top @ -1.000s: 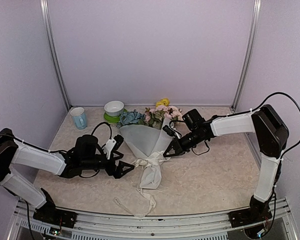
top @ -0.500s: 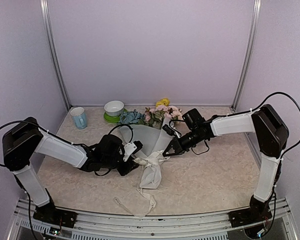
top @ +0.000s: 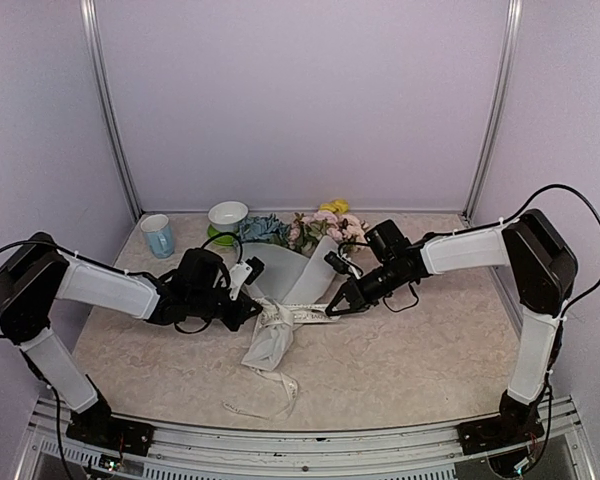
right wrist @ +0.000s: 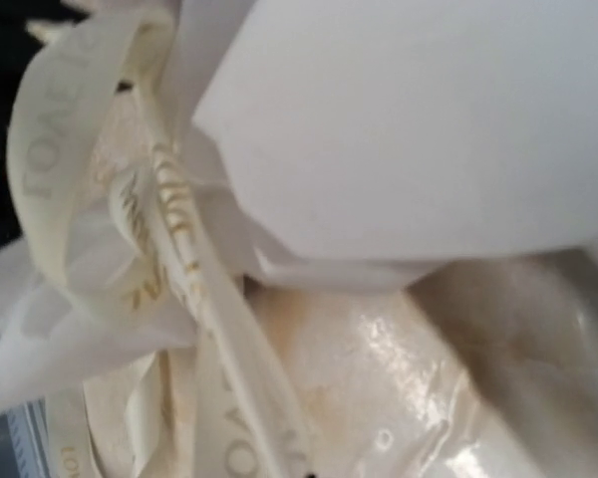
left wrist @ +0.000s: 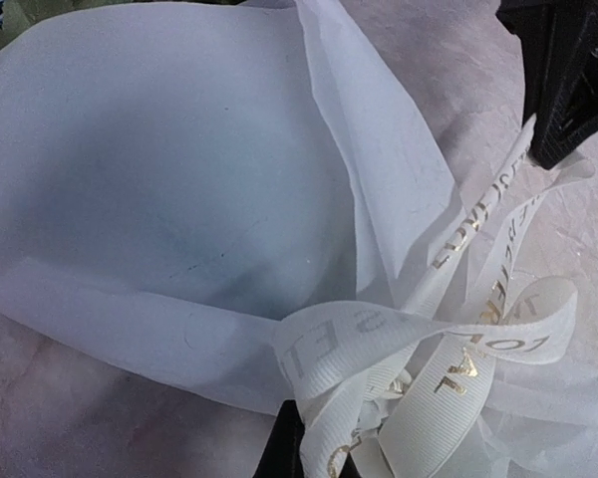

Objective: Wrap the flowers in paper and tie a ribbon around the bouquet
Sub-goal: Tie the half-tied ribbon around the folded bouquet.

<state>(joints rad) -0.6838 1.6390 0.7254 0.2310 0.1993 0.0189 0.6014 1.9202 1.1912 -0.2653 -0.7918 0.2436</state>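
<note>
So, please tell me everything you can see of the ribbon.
The ribbon is a narrow cream ribbed fabric strip with gold lettering. It is looped around the pinched neck of the paper cone, and a tail trails on the table toward the near edge. The left gripper and right gripper each pinch a strand.

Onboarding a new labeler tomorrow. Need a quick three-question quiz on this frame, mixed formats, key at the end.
1. True or false: the left hand and the right hand are both shut on the ribbon.
2. The blue cup stands: A) left of the white bowl; B) right of the white bowl; C) inside the white bowl.
3. Which way do the flowers point: toward the arms' bases or toward the back wall?
Key: 1 true; 2 A; 3 toward the back wall.
</note>
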